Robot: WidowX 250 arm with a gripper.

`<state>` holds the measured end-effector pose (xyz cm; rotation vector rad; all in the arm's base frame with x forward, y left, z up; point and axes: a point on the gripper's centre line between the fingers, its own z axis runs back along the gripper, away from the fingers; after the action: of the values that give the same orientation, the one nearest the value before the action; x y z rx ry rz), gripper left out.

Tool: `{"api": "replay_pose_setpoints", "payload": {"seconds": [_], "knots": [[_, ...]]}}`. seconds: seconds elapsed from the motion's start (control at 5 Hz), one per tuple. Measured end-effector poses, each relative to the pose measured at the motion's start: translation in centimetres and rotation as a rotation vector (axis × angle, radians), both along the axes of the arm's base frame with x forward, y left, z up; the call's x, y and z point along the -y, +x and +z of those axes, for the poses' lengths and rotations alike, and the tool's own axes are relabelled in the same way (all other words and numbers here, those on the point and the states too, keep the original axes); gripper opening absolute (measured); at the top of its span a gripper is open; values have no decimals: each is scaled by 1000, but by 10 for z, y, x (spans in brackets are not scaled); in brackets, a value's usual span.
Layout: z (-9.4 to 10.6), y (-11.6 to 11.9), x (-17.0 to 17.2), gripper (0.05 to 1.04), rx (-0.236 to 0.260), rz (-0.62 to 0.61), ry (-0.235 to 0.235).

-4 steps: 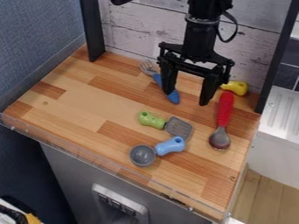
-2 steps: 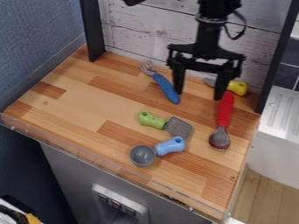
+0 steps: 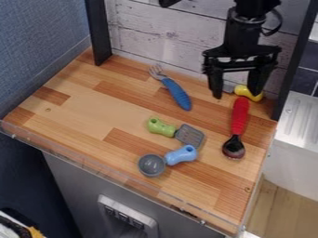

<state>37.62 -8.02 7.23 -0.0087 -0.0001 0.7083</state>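
My black two-finger gripper hangs wide open, empty, near one red-handled, dark-bowled spoon; one yellow-handled utensil lies just beyond that spoon's handle.

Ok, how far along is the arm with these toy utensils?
Early on, apparently. Done: the open black two-finger hand hangs by the yellow-handled utensil near the back of the wooden counter. In hand: nothing visible. Left: probably a grip and lift, as the red-handled spoon, blue-handled fork, green-handled grey spatula and light-blue-handled round scoop all lie loose.
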Motion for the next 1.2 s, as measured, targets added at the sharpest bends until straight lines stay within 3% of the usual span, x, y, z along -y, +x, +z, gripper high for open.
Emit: {"api": "replay_pose_setpoints", "payload": {"seconds": [0.2,0.4,0.8,1.0,1.2], "knots": [[-1,9,7,999,21,55,-4],[0,14,9,999,34,-2,-10],[-23,18,13,999,46,-300,-19],[-45,12,14,999,29,-374,-16],[-55,8,15,999,21,-368,-3]]}}
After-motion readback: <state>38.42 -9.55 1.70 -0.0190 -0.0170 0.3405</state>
